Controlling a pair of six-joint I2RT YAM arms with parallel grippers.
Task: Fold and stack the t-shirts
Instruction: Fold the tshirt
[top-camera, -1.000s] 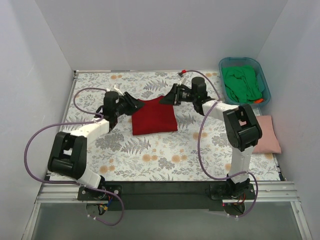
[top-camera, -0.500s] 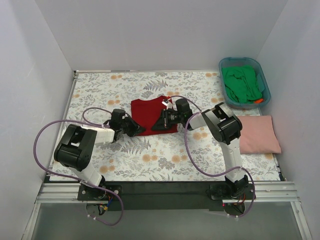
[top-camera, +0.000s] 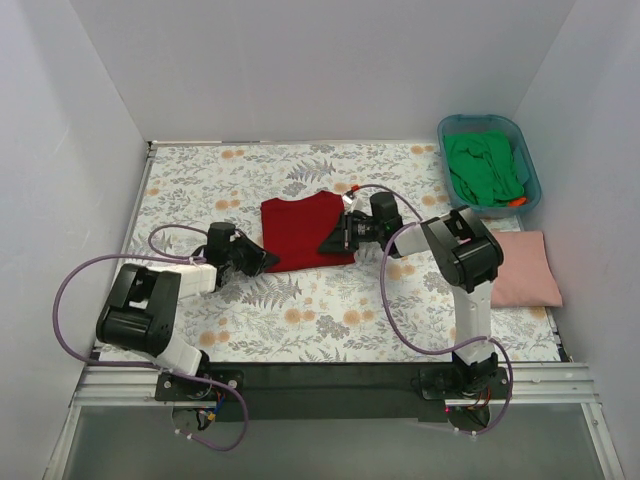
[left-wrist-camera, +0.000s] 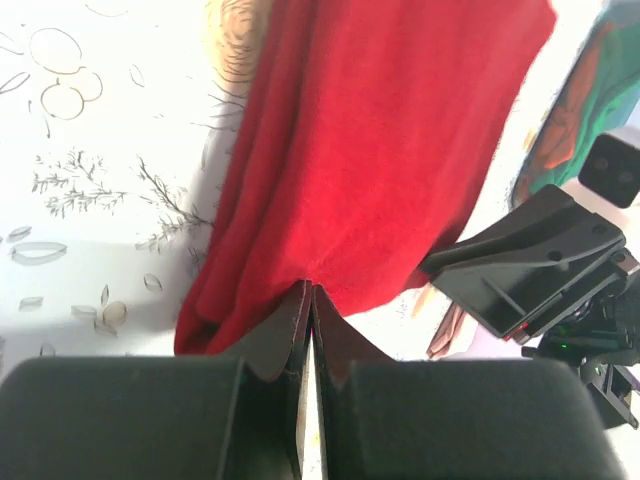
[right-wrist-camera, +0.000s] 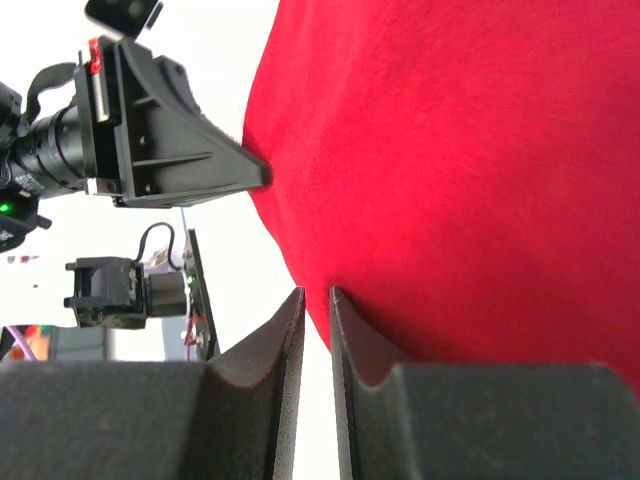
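Observation:
A deep red t-shirt (top-camera: 300, 228) lies folded flat in the middle of the floral cover. My left gripper (top-camera: 265, 258) sits low at its near-left corner. In the left wrist view its jaws (left-wrist-camera: 308, 288) are pressed together, with the tips resting on the red cloth (left-wrist-camera: 380, 150), holding nothing. My right gripper (top-camera: 328, 244) is over the shirt's near part, just right of its middle. Its jaws (right-wrist-camera: 317, 292) stand a sliver apart, with nothing caught between the tips. A pale pink t-shirt (top-camera: 525, 268) lies folded at the right edge. A green t-shirt (top-camera: 485, 165) is bunched in the tub.
The teal plastic tub (top-camera: 528, 160) stands at the back right corner, with something orange at its near rim. White walls close in the table on three sides. Purple cables loop from both arms over the near half of the floral cover (top-camera: 300, 315).
Both grippers came from the red t-shirt's far corners to its near part and closed there. The shirt has barely shifted.

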